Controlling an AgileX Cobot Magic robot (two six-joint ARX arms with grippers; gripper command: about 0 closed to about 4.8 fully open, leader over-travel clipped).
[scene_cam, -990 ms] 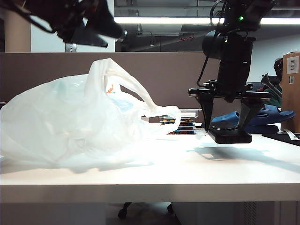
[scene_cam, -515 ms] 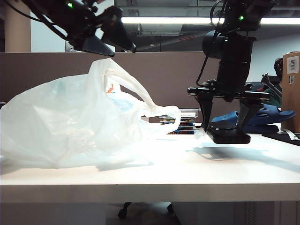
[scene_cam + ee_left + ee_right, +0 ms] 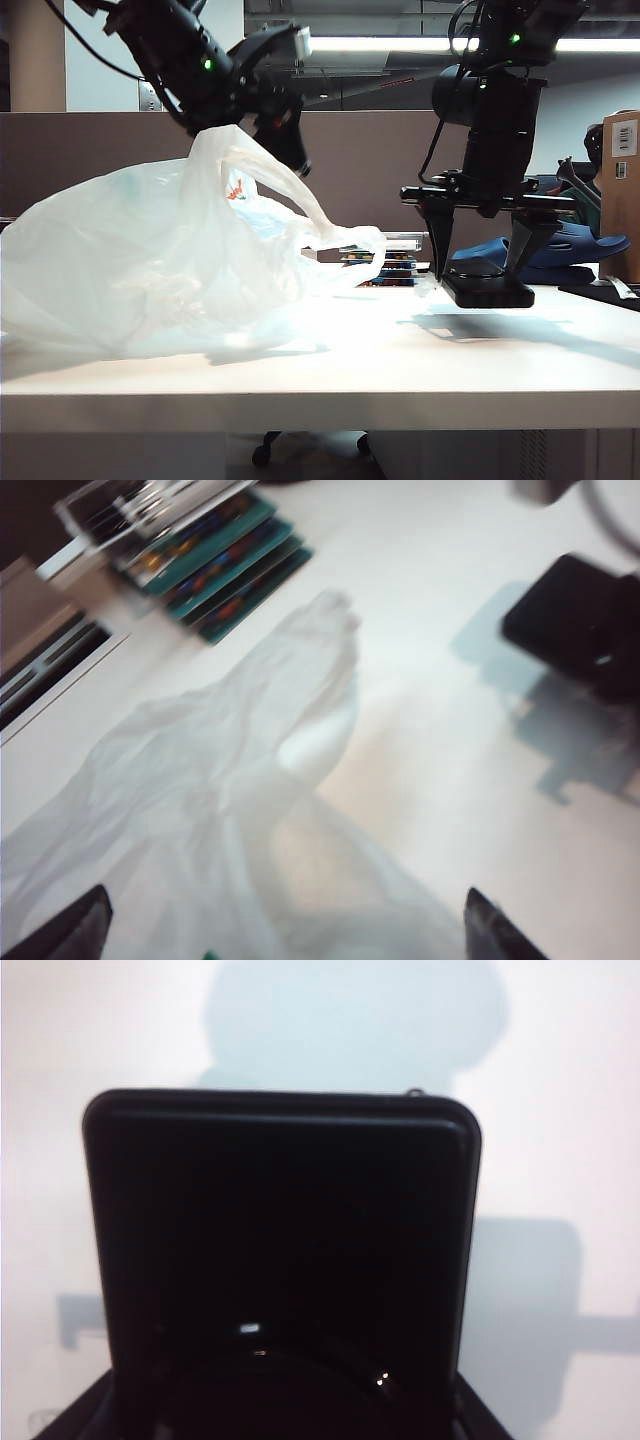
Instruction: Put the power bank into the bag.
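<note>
While right pincer [image 3: 480, 270] keeps gripping power bank [image 3: 490, 289] just above tabletop [image 3: 400, 370] on right, left pincer [image 3: 285, 135], spread wide, has dropped to bag [image 3: 160, 260] handle. Next job likely: open bag.

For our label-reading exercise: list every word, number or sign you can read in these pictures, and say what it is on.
None can be read.
Bag: orange and green print, too small.
Cardboard box: barcode label, too small.
Stacked packs: coloured print, blurred.
Power bank in the right hand: no text visible.
</note>
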